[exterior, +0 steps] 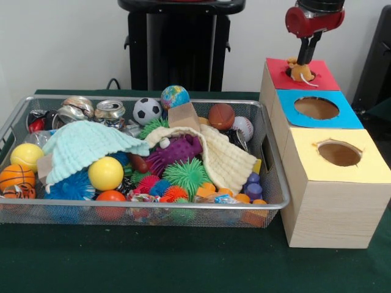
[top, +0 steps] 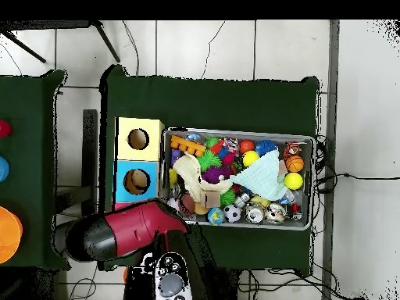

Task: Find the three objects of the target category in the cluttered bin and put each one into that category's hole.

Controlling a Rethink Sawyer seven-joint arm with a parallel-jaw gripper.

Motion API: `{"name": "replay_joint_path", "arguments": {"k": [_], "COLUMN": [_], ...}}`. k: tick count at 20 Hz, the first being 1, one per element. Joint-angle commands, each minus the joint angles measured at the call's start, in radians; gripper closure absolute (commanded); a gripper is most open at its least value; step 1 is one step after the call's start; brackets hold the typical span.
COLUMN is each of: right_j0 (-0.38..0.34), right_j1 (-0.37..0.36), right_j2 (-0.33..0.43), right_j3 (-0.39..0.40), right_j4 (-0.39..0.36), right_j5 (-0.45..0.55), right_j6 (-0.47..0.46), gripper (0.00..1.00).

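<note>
Front view: above the red-topped box (exterior: 300, 76), the gripper (exterior: 305, 60) has its fingers nipped on a small orange plush toy (exterior: 300, 71) at the round hole; it could snag on the rim. Overhead view: the arm hides that box; beside it, the wire-mesh bin (top: 307, 141) brims with spiky, rubbery balls.

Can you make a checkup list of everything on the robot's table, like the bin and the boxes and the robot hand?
Surface: dark green table cover.
Job's things: wire bin; wooden box with red hole, blue hole, yellow hole.
Clutter: mint cloth, cream cloth, yellow ball, soccer ball, globe ball, purple spiky toy, cans.
Grippers: gripper at the red hole, fingers around a small orange toy.
Cables: black cable behind the bin.
Surroundings: white wall, tiled floor.
</note>
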Motion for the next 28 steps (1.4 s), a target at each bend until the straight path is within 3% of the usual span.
{"name": "replay_joint_path", "arguments": {"k": [1, 10, 21, 28], "right_j0": [0.000, -0.007, -0.023, -0.018], "right_j1": [0.002, 0.050, 0.257, 0.299], "right_j2": [-0.010, -0.018, 0.006, 0.003], "right_j3": [-0.042, -0.044, -0.005, 0.022], "right_j4": [0.006, 0.010, 0.024, 0.020], "right_j5": [0.101, 0.063, -0.214, -0.324], "right_j6": [0.119, 0.132, 0.179, 0.186], "gripper": [1.00, 1.00, 1.00, 1.00]}}
